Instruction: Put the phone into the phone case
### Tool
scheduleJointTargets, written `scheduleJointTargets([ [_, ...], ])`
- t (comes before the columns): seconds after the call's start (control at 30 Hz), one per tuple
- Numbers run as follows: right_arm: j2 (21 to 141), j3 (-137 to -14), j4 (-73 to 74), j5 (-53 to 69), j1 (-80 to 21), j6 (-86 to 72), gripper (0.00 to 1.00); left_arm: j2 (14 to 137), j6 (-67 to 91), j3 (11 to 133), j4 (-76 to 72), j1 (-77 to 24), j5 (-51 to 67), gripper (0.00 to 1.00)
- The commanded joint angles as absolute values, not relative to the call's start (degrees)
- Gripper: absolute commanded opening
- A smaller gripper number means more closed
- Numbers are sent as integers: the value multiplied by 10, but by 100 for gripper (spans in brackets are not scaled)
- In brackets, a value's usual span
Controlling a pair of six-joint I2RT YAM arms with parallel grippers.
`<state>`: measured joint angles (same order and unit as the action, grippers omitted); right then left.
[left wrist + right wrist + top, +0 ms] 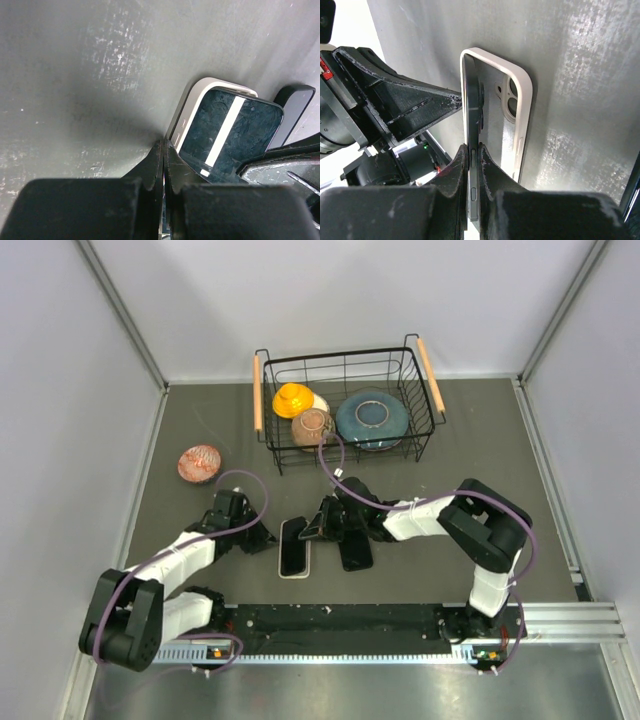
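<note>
Right gripper (472, 150) is clamped on the long edge of the slim dark phone (471, 105), holding it tilted over the cream case (524, 95). The case's smooth inner back and rounded camera cut-out show beside it. Left gripper (163, 145) has its fingers pressed together, tip touching the case's rounded rim. All this sits on the scuffed grey table (75, 75), about midway along its near edge, with a flat glossy black slab (355, 552) just beside.
</note>
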<state>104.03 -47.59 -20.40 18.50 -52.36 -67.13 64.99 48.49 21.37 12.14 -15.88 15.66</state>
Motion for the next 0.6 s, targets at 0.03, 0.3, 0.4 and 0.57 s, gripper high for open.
scheduleJointTargets([
  [0.03, 1048, -476, -219, 150, -531, -654, 0, 649, 485, 186, 150, -163, 178, 0],
  [0.3, 1048, -483, -186, 108, -543, -626, 0, 631, 501, 180, 149, -163, 191, 0],
  [0.4, 1049, -483, -175, 88, -550, -618, 0, 624, 504, 179, 149, -164, 198, 0],
  [0.57, 1049, -488, -155, 62, -561, -610, 5, 607, 522, 169, 149, -167, 200, 0],
])
